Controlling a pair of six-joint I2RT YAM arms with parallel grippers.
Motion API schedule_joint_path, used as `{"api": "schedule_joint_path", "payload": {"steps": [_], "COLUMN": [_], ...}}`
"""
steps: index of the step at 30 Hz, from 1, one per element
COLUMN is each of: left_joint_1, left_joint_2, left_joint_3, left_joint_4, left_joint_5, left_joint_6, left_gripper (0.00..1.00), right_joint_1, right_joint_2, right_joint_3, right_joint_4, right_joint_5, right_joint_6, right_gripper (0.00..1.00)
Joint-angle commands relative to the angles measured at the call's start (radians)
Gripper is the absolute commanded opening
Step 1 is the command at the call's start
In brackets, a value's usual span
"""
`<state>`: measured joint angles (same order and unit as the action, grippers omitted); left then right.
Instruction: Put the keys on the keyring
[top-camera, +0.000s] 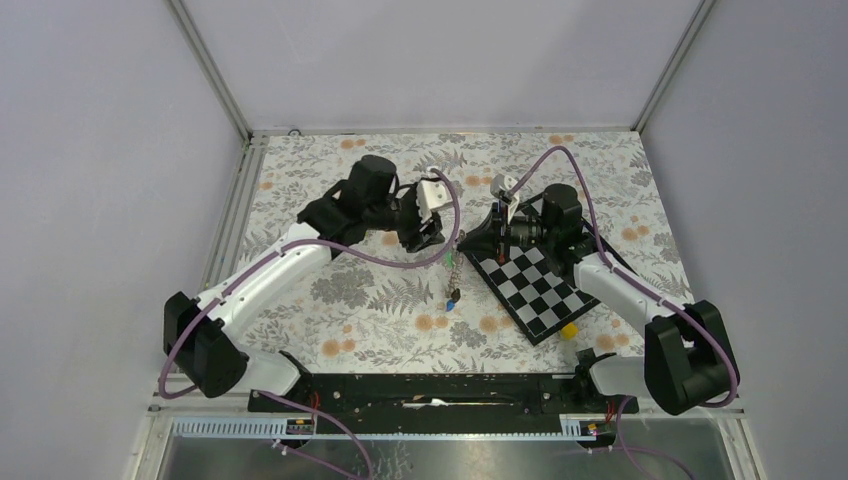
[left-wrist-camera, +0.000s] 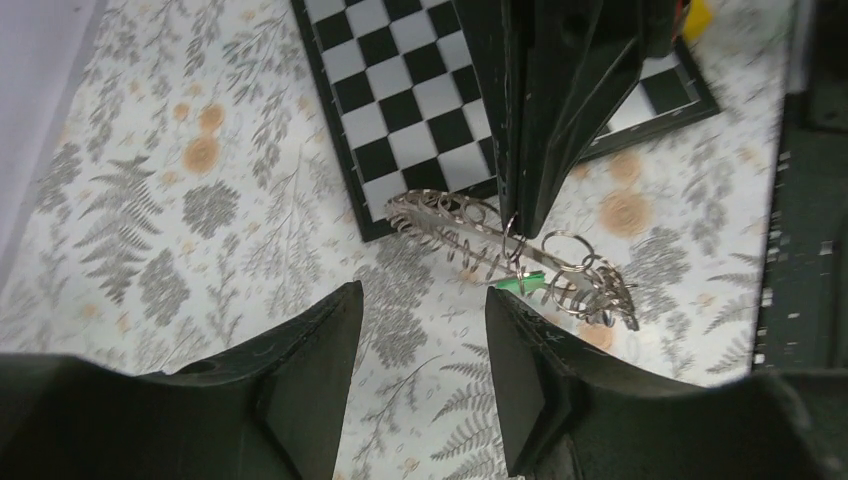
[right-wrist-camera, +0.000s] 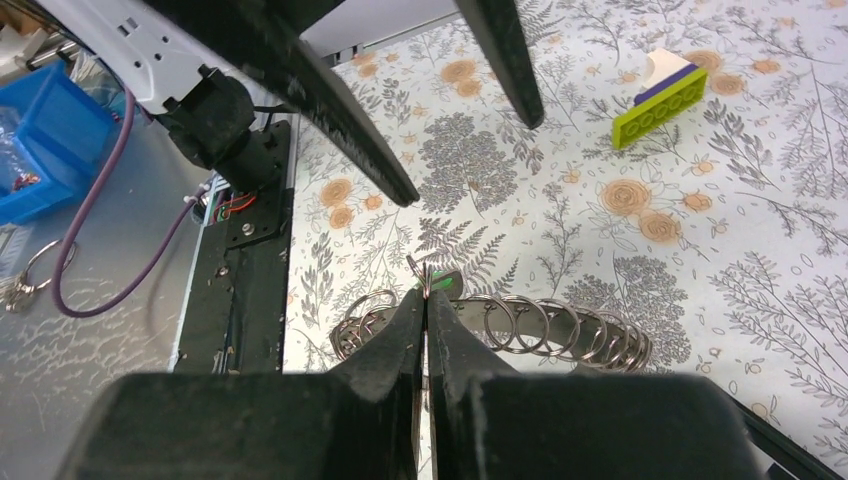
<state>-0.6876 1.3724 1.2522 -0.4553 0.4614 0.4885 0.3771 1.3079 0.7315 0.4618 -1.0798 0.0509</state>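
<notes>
The keyring (top-camera: 452, 268) is a strand of linked silver rings that hangs at mid-table. My right gripper (right-wrist-camera: 427, 300) is shut on one ring of it and holds it off the table. In the left wrist view the keyring (left-wrist-camera: 470, 235) hangs from the right fingertips (left-wrist-camera: 522, 215). A green key (right-wrist-camera: 440, 282) sits on the strand just past the pinch, and it also shows in the left wrist view (left-wrist-camera: 525, 283). A blue key (top-camera: 449, 306) and a dark key (top-camera: 455, 294) hang at the strand's low end. My left gripper (left-wrist-camera: 425, 310) is open and empty, just short of the strand.
A black-and-white checkerboard (top-camera: 535, 285) lies right of the strand, under the right arm. A small yellow block (top-camera: 568, 331) sits at its near corner. A yellow-green toy brick (right-wrist-camera: 660, 105) lies on the floral mat. A blue bin (right-wrist-camera: 40, 140) stands off the table.
</notes>
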Motion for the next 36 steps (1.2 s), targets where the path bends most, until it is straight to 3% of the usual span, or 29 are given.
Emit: {"api": "schedule_joint_path", "payload": {"steps": [1,13,26,36], "left_joint_1": [0.062,0.094,0.094,0.143], "left_joint_2": [0.035,0.111,0.128,0.13], "left_joint_3": [0.075,0.084,0.09,0.105], "left_joint_4": [-0.015,-0.061,-0.062,-0.062], "left_joint_5": [0.303,0.541,0.525,0.607], "left_joint_6": [-0.079,-0.014,-0.005,-0.022], "left_gripper": [0.55,0.51,0.38,0.38], "right_joint_1": [-0.009,-0.01,-0.009,-0.009], "right_joint_2": [-0.051,-0.059,-0.053,-0.036], "right_joint_3": [0.001,-0.01,-0.015,-0.015], "right_joint_4": [0.078,0.141,0.15,0.138], "right_joint_5": [-0.085,-0.152,-0.16,-0.165], "right_joint_6": [-0.045,0.004,0.013,-0.003], "right_gripper": [0.0,0.0,0.0,0.0]}}
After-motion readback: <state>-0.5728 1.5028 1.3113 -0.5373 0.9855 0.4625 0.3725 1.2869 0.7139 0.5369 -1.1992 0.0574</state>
